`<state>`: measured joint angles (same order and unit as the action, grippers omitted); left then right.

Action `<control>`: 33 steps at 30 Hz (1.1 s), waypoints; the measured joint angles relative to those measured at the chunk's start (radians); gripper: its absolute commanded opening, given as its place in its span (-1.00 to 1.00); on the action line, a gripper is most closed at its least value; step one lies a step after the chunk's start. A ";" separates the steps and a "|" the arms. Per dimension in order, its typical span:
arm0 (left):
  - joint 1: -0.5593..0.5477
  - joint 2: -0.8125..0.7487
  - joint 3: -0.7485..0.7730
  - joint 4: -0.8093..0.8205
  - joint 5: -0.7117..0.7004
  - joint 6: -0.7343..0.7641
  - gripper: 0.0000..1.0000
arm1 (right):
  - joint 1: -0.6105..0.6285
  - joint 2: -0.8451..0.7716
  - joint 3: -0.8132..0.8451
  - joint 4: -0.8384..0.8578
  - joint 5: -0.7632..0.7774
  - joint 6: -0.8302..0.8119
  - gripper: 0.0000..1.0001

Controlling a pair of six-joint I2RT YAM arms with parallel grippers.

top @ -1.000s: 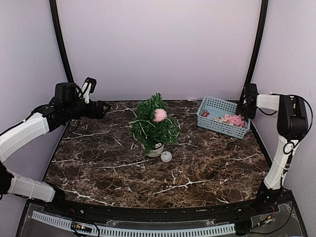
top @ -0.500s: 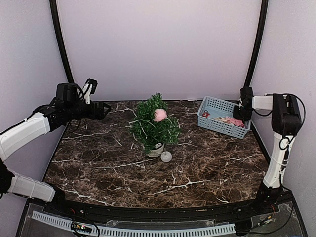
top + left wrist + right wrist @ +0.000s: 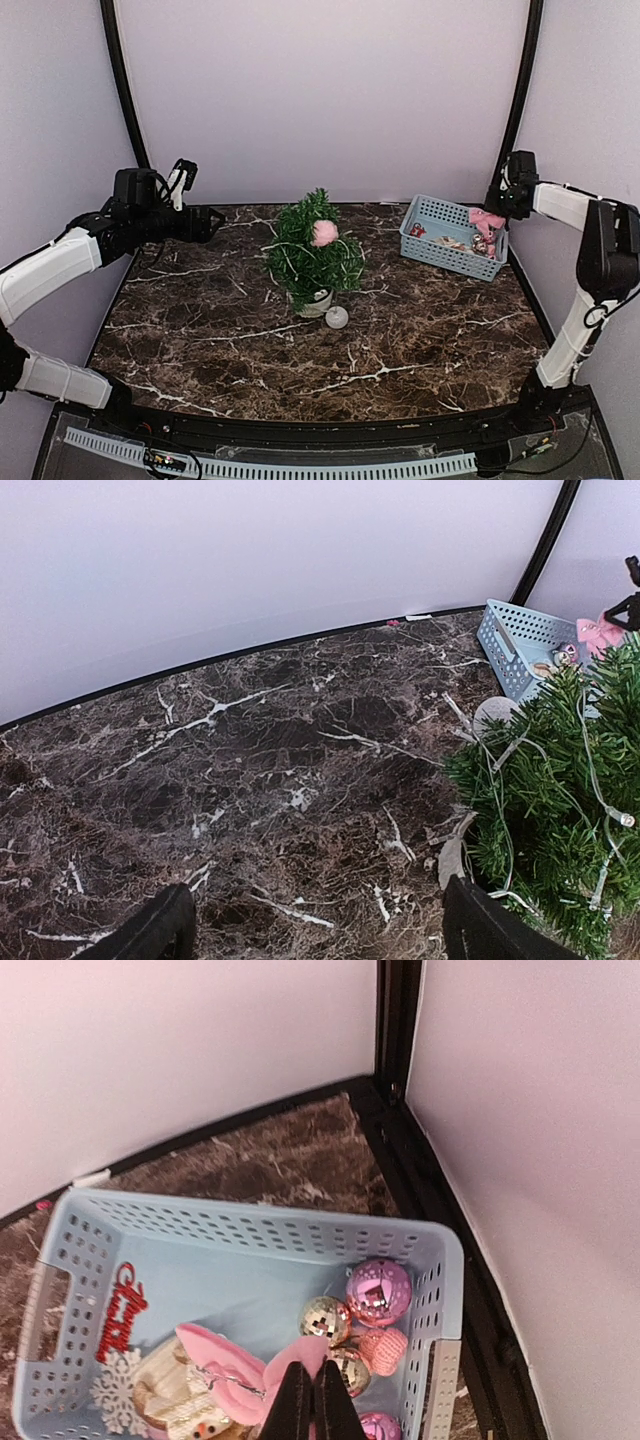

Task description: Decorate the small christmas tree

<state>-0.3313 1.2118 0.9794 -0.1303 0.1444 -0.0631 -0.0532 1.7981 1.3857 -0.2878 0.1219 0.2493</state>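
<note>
The small christmas tree (image 3: pixel 312 250) stands mid-table in its white pot (image 3: pixel 318 302), with a pink ball (image 3: pixel 324 233) on its branches; its green needles and light wire fill the right of the left wrist view (image 3: pixel 560 780). My right gripper (image 3: pixel 500 210) hangs above the blue basket (image 3: pixel 440 262) at the back right, shut (image 3: pixel 310 1370) on a pink felt ornament (image 3: pixel 215 1360) that dangles from it (image 3: pixel 486 219). My left gripper (image 3: pixel 205 222) hovers over the table's back left corner, open (image 3: pixel 315 940), nothing between its fingers.
A white ball (image 3: pixel 337 318) lies on the marble beside the pot. The basket (image 3: pixel 250 1222) holds a shiny pink ball (image 3: pixel 378 1291), gold mirror balls (image 3: pixel 325 1320), a red lettered ornament (image 3: pixel 125 1310) and a white snowflake (image 3: pixel 118 1390). Walls close in behind and to the right.
My right gripper has closed on the pink felt ornament and risen out of the basket with it. The left arm, the tree and the white ball have stayed put.
</note>
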 measured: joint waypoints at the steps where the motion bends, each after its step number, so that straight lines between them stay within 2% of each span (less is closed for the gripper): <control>1: 0.000 0.000 0.000 0.000 0.000 0.000 0.75 | 0.000 -0.033 -0.006 0.011 -0.004 0.000 -1.00; 6: 0.000 -0.005 0.000 0.001 0.002 0.000 0.74 | 0.000 -0.182 -0.069 0.085 -0.063 0.006 -1.00; 13: 0.000 -0.063 -0.012 0.031 0.067 0.011 0.73 | 0.017 -0.393 -0.213 0.173 -0.276 0.030 -1.00; 17: -0.004 -0.116 -0.036 0.079 0.146 0.019 0.73 | 0.087 -0.491 -0.249 0.207 -0.425 0.044 -1.00; 20: -0.026 -0.148 -0.051 0.118 0.189 0.019 0.72 | 0.174 -0.561 -0.271 0.243 -0.592 0.064 -1.00; 27: -0.213 -0.148 -0.033 0.175 0.244 0.018 0.73 | 0.385 -0.623 -0.267 0.328 -0.944 0.130 -1.00; 33: -0.381 -0.047 0.095 0.187 0.286 -0.010 0.72 | 0.585 -0.571 -0.250 0.356 -1.080 0.148 -1.00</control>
<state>-0.7120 1.1652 1.0748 0.0570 0.4309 -0.0727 0.5316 1.2270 1.1358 0.0681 -0.9585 0.3969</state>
